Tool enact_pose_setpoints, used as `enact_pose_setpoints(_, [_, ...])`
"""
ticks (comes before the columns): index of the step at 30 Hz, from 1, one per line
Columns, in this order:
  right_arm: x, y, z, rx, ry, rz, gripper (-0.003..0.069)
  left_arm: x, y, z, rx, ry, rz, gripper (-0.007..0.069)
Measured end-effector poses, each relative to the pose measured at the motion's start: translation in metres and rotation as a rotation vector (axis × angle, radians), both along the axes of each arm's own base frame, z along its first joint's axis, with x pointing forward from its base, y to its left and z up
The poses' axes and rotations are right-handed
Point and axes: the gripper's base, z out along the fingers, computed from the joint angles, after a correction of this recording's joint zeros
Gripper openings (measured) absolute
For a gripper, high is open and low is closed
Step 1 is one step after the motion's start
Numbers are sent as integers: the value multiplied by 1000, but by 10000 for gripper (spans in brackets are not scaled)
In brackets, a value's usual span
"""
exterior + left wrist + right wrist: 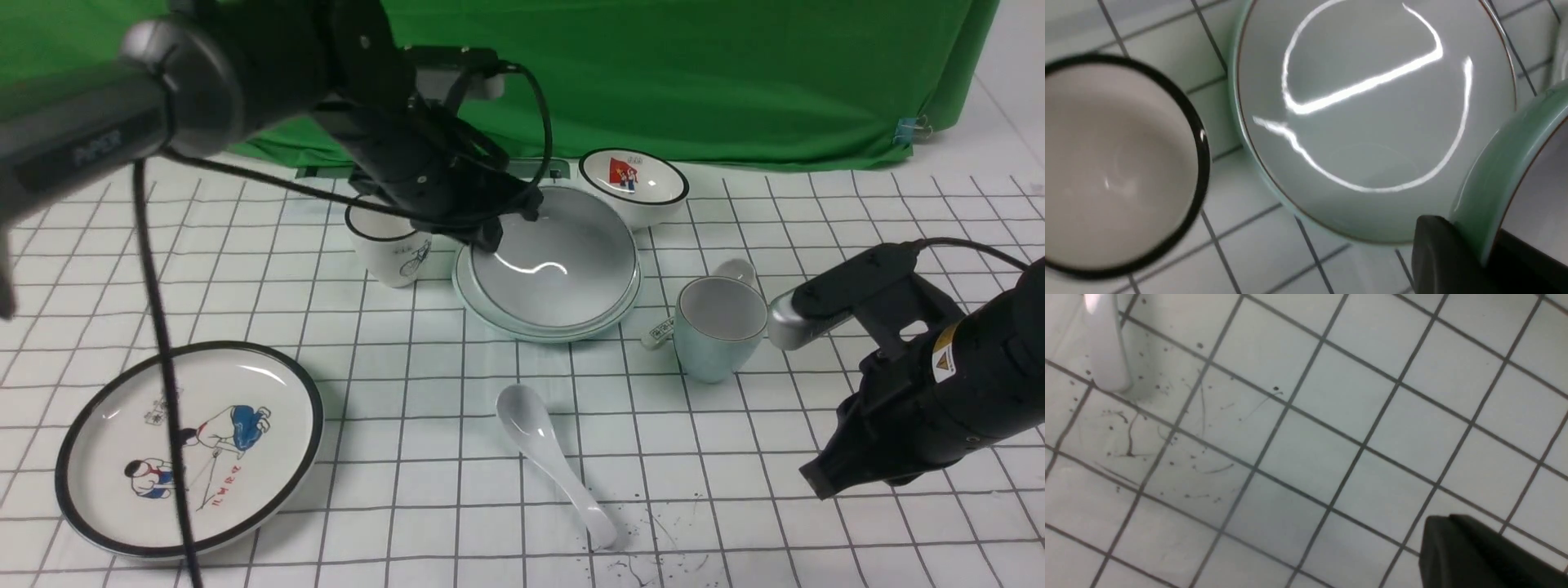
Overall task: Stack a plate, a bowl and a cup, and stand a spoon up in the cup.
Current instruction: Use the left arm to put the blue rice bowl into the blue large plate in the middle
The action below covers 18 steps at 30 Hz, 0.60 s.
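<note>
My left gripper is shut on the far-left rim of the pale blue-green bowl and holds it tilted over the pale blue-green plate. In the left wrist view one finger lies outside and one inside the bowl's wall, with the plate beneath. I cannot tell whether the bowl touches the plate. The pale blue-green cup stands upright to the right of the plate. The plain white spoon lies in front of the plate; its handle end shows in the right wrist view. My right gripper is shut and empty, low at the right.
A white black-rimmed cup stands just left of the plate, also in the left wrist view. A cartoon plate lies front left. A red-picture bowl sits behind. A marked spoon lies behind the cup.
</note>
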Motion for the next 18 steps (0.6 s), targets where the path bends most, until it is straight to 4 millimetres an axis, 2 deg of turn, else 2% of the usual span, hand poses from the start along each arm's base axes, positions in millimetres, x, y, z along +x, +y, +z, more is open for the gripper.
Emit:
enact_pose_setpoints(1, [0,0,0,0,0,0,18,3,-1,-4,3,5,2,-14])
enact_pose_setpoints(4, [0,0,0,0,0,0,18,27,-8,-14,-1,-7,25,-14])
enact_pose_setpoints(5, [0,0,0,0,0,0,18,36,-10,-23,9,7,38,-14])
enact_pose_setpoints(6, [0,0,0,0,0,0,18,37,-10,-22,13,3,39,-14])
enact_pose_setpoints(8, [0,0,0,0,0,0,19,50,-11,-40,58,32,56,-14])
enact_pose_setpoints(13, [0,0,0,1,-1,0,20,59,-9,-55,104,55,87,1])
enact_pose_setpoints(15, [0,0,0,1,-2,0,22,62,-8,-57,113,40,95,27])
enact_pose_setpoints(18, [0,0,0,1,-2,0,25,64,-8,-57,111,21,102,111])
